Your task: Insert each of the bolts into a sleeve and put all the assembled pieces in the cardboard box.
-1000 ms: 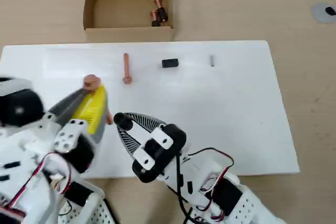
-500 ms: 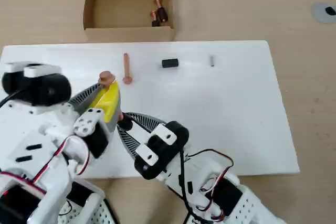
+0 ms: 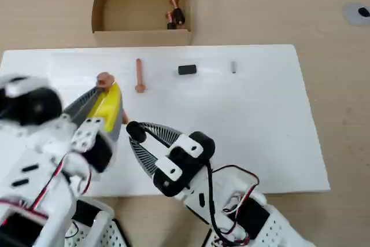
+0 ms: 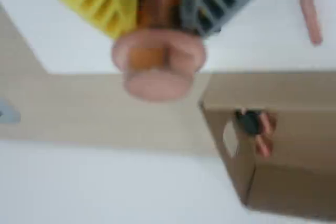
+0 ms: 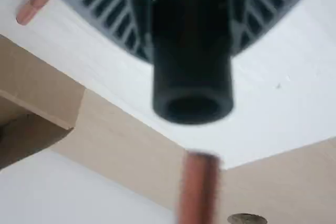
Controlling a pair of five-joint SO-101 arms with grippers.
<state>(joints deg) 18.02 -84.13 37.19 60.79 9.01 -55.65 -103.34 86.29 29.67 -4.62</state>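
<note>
White board (image 3: 248, 120), left tool (image 3: 107, 89) around bolt (image 4: 157, 61), right tool (image 3: 139, 136) around sleeve (image 5: 192, 66).

You had four copper-coloured bolts before you. One loose bolt (image 3: 139, 75) lay on the single white board (image 3: 260, 131), and one held bolt (image 3: 104, 79) was clamped in the left gripper (image 3: 103, 89). The other two sat inside sleeves.

You also had four black sleeves. One loose sleeve (image 3: 187, 70) was on the board and one held sleeve (image 3: 136, 132) was clamped in the right gripper (image 3: 139, 137). The other two were fitted over bolts.

That made two assembled pieces (image 3: 174, 13), both in the one cardboard box (image 3: 115, 10).

There was one small grey piece (image 3: 233, 66) on the board, and one round grey disc (image 3: 357, 13) on the wooden table (image 3: 341, 85). Two arms stood at the table, with one gripper on each.
</note>
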